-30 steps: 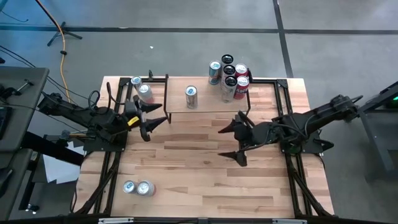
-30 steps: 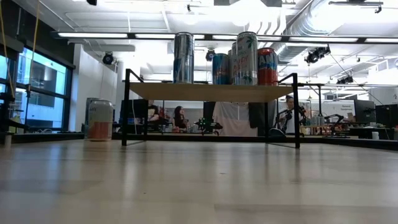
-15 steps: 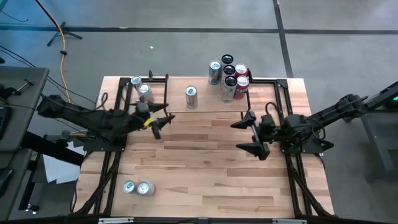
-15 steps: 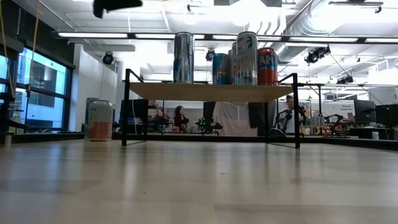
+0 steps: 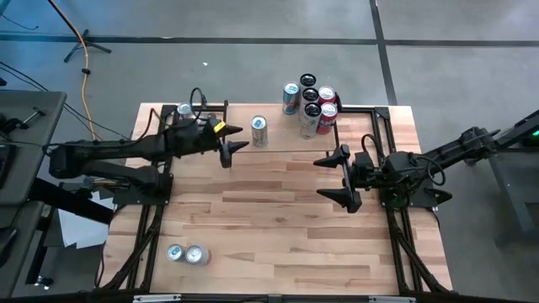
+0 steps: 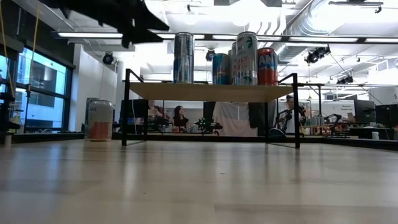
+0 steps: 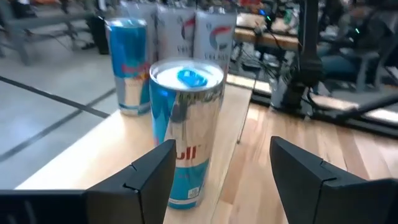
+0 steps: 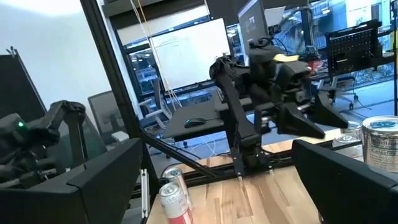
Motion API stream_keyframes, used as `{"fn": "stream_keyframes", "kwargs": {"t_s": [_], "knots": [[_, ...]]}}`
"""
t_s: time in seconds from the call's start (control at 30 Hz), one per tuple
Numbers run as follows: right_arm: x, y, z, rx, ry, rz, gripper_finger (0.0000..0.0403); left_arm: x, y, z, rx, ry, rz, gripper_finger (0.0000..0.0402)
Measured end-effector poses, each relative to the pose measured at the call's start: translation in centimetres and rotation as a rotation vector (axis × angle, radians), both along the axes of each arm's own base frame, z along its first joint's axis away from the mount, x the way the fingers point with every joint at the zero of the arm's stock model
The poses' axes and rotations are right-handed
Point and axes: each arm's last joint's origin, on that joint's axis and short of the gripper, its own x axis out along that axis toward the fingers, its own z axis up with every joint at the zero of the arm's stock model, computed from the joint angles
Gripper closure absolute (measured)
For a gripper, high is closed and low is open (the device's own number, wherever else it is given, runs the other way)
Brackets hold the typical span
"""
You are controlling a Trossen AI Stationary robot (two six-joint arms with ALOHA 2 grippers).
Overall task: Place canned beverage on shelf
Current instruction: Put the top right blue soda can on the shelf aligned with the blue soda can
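Can stands upright on the shelf, directly ahead of the left tool, whose fingers are spread apart and grasp nothing. Its long axis is vertical. The left arm is the nearer one. Farther off, the right tool waits over the table, fully released.

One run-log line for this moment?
left gripper: open, beside lone can on shelf | right gripper: open, waiting over table | grasp: none
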Motion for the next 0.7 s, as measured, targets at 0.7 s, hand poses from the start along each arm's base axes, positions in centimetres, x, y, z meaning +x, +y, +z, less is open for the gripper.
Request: {"fn": "stream_keyframes", "kwargs": {"t_s": [0.7], "knots": [[0.0, -0.1, 0.0, 0.057, 0.003, -0.032, 0.0004, 1.3, 4.4, -1.8, 0.030, 0.024, 0.031, 0.0186]]}}
